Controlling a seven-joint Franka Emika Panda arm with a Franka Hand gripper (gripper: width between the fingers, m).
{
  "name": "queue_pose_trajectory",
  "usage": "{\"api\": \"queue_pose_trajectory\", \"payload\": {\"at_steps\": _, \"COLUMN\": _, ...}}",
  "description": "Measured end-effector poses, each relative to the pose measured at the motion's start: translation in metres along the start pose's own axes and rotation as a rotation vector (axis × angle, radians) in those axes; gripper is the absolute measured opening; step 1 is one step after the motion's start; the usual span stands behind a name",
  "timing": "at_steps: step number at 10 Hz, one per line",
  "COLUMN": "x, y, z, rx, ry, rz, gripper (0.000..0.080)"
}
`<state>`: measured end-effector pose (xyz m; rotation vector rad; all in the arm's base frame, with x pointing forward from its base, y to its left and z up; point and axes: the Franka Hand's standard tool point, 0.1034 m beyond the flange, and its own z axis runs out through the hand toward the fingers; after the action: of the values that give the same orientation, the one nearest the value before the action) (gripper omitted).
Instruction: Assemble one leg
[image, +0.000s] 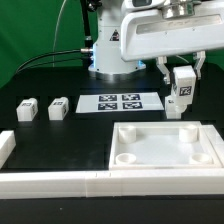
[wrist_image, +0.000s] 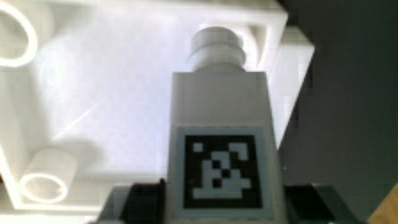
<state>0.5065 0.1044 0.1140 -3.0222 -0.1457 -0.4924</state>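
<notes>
The large white tray-like part (image: 165, 165) fills the lower right of the exterior view. The step in hand looks like seating a leg in its far right corner socket (image: 187, 131). Above that corner, at the right of the frame, the gripper (image: 182, 90) hangs with its fingers clamped on the leg (image: 182, 95). The leg is upright, its marker tag faces the camera, and it appears clear of the tray.

To do this well, the arm should centre the leg's round peg (wrist_image: 217, 45) over the socket, keep the leg plumb, lower it gently, and hold on until it seats. The wrist view shows the peg near the tray's corner edge, but whether it is truly over the socket cannot be told.

The marker board (image: 121, 102) lies mid-frame. The tray's near left socket (image: 124, 157) looks empty; whether the far right one holds anything is unclear. A loose leg (image: 27, 109) and a second loose leg (image: 58, 107) rest at middle left, outside the tray.
</notes>
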Motion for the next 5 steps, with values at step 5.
{"api": "queue_pose_trajectory", "payload": {"at_steps": 5, "x": 0.0043, "y": -0.0011, "z": 0.0003, "rx": 0.001, "ry": 0.006, "rz": -0.003, "gripper": 0.0294}}
